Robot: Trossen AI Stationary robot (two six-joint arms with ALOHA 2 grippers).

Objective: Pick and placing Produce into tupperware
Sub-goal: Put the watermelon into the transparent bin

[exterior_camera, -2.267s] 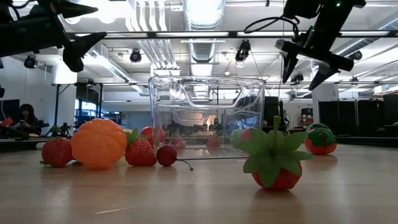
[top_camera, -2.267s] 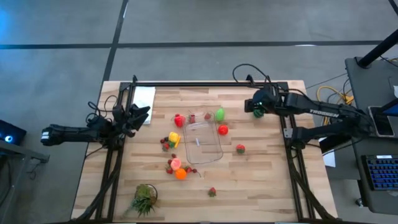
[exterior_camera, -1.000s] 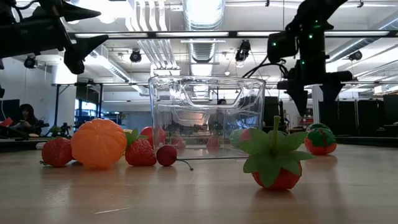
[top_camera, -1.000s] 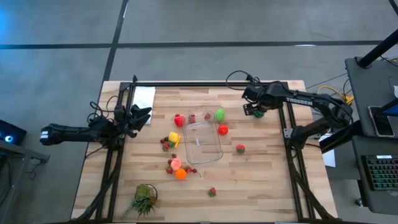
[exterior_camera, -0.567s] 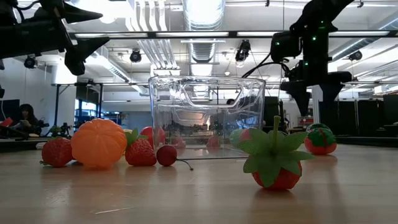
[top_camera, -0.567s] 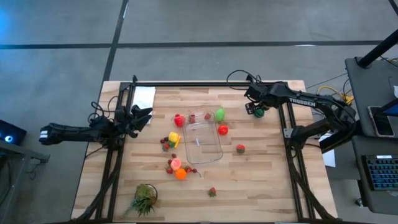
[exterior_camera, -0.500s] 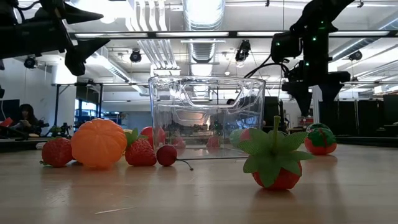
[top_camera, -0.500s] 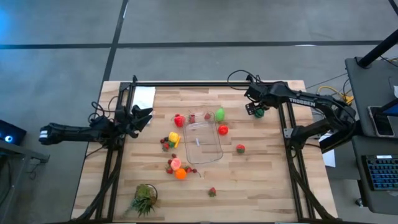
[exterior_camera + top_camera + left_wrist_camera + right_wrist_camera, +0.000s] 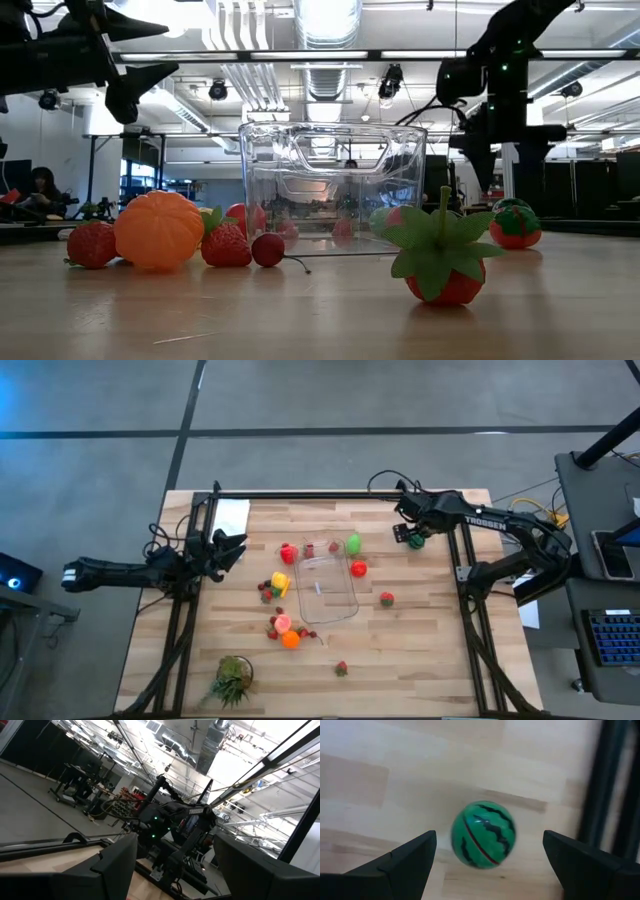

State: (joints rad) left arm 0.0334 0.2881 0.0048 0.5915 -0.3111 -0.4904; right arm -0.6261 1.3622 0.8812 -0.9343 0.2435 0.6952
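Green striped watermelon (image 9: pixel 483 834) under spread, empty right hand (image 9: pixel 490 857), left hand (image 9: pixel 232 547) spread, empty

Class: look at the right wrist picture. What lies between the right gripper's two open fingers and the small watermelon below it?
Nothing: in the right wrist view only bare wood shows between the right gripper and the watermelon, which sits centred between the spread fingers.

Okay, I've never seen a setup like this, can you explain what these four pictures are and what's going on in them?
Two robot arms work at a wooden table. One picture looks straight down, one looks across the tabletop, and one comes from each wrist. Toy fruits and vegetables lie around a clear plastic container. The right hand, open, hangs above a small toy watermelon, seen close up between its fingers in the right wrist picture. The left hand, also open, waits at the table's left side. Neither holds anything.
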